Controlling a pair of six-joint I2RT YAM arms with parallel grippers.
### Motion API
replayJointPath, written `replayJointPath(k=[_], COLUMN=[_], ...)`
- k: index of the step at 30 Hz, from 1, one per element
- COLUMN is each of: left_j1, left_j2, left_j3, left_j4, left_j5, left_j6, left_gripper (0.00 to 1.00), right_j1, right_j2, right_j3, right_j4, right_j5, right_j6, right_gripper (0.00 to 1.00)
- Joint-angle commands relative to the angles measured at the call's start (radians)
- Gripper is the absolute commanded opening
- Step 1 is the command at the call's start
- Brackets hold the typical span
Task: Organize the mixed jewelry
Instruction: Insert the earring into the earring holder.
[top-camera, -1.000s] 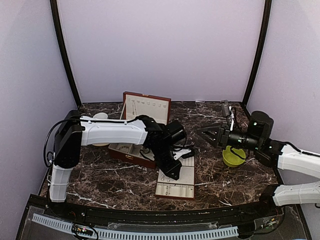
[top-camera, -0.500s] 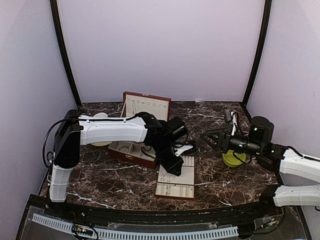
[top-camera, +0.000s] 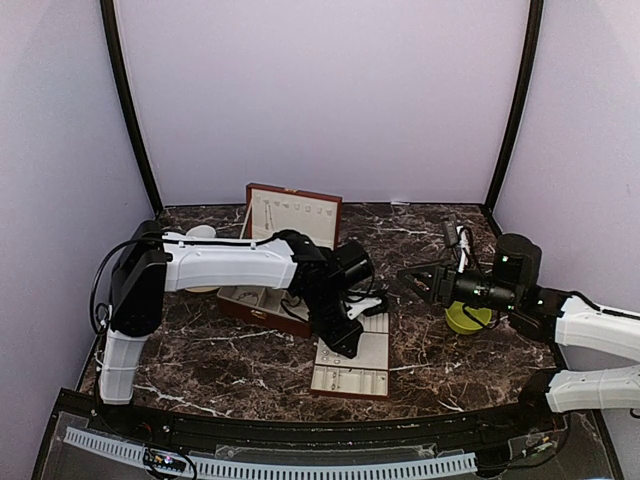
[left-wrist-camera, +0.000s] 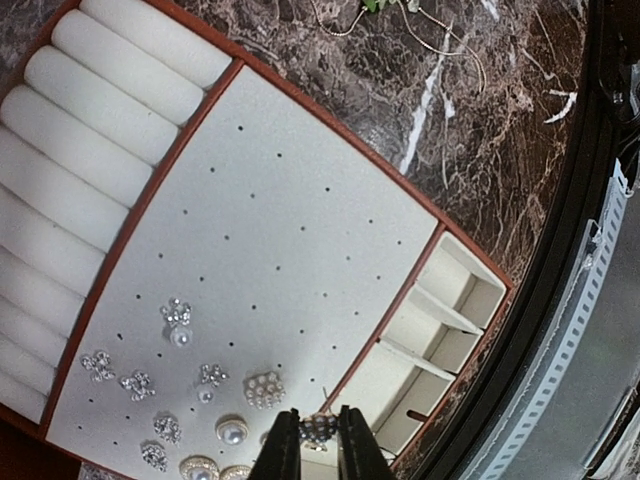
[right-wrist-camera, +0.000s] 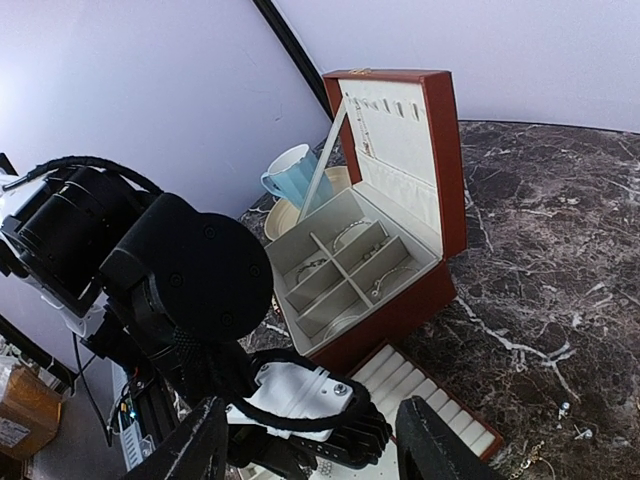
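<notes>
- Near the middle of the table's (top-camera: 200, 350) front edge, seen from above, the left gripper (top-camera: 348, 342) hangs low over the cream slotted tray (top-camera: 365, 380). Its wrist is bent down, probably so a small piece can go in straight. The right gripper (top-camera: 410, 280) hovers off the tray's right side with its jaws spread and empty, in front of a green cup (top-camera: 462, 320). It appears to be keeping clear of the left arm.
- Over the tray's perforated panel (left-wrist-camera: 290, 230), the left wrist view shows the jaws pinching a sparkly stud (left-wrist-camera: 318, 430) beside other studs (left-wrist-camera: 180, 325) already seated in a cluster. Ring rolls (left-wrist-camera: 90, 130) line one side of the panel and small compartments (left-wrist-camera: 440, 320) the other. Loose chains (left-wrist-camera: 420, 20) lie on the marble beyond the tray.
- From the right wrist, spread fingers (right-wrist-camera: 195, 445) frame the left arm (right-wrist-camera: 180, 270), which hides most of the tray. Behind it stands the open reddish-brown box (right-wrist-camera: 440, 200) with bracelets (right-wrist-camera: 350, 232) in its compartments. A pale blue mug (right-wrist-camera: 290, 170) stands just beyond the box.
</notes>
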Motion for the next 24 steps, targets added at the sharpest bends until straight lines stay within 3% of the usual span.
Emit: replayJointPath(k=[1, 24], left_j1=[-0.004, -0.004], left_j2=[-0.001, -0.001], left_j3=[-0.021, -0.032], left_j4=[-0.042, -0.072], left_j5=[-0.009, -0.036], left_j6=[-0.001, 0.018], left_gripper=[0.11, 0.10], right_j1=[-0.006, -0.006], right_j2=[0.000, 0.023], right_j3=[-0.012, -0.020], right_j4=[0.045, 0.057], right_j5=[0.012, 0.008], right_j6=[0.008, 0.007], right_gripper=[0.58, 0.58])
